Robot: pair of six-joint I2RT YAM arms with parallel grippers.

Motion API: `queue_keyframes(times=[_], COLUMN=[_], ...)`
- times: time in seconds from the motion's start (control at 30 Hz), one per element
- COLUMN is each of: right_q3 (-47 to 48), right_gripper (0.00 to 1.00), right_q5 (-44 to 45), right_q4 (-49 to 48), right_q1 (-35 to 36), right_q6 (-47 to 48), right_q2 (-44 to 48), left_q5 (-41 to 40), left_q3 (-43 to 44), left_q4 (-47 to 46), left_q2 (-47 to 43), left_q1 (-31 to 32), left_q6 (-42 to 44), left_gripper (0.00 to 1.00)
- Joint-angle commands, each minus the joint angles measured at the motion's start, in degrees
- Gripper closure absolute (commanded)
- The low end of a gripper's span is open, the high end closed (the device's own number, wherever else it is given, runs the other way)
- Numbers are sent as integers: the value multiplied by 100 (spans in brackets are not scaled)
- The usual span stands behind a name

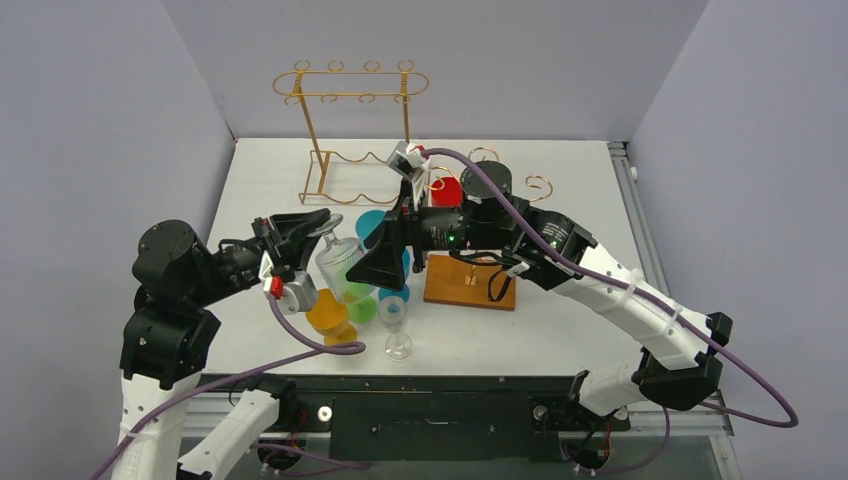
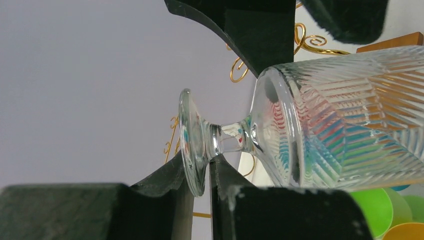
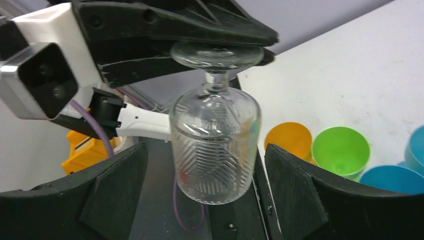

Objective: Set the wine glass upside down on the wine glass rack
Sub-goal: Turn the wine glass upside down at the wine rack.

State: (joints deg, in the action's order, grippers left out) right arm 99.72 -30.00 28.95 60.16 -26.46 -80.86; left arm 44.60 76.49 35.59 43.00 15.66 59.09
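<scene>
Clear ribbed wine glass (image 1: 337,262) is hanging bowl-down at centre left of the top view, above the coloured cups (image 1: 345,305) and well apart from the gold wire rack (image 1: 350,95) at upper left. The left gripper (image 1: 318,228) is pinching its foot. The right gripper (image 3: 210,200) is standing wide open around the bowl, not touching it. I am judging that the glass may be dropping onto the cups if the left releases before the right is gripping firmly. No readable writing is showing.

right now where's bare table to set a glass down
Bare table lies at the back right, beyond the wooden base, and left of the gold rack. Crowded: the coloured cups and small glass clustered left of that base.
</scene>
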Motion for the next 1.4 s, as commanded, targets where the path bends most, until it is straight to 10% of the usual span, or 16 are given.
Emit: queue_keyframes(times=[0.0, 0.67, 1.37], right_q3=[-159, -1128, -642], right_gripper=[18, 17, 22], right_q5=[-803, 446, -379], right_q4=[-828, -1966, -1425], right_q1=[66, 356, 347], right_q6=[-203, -175, -89], right_q2=[-165, 264, -121], left_q5=[151, 128, 174], left_q3=[-20, -158, -249], left_q4=[-810, -1476, -1505], left_q2=[-105, -165, -165], left_q1=[16, 16, 16], left_q6=[-18, -773, -690], left_gripper=[100, 100, 100])
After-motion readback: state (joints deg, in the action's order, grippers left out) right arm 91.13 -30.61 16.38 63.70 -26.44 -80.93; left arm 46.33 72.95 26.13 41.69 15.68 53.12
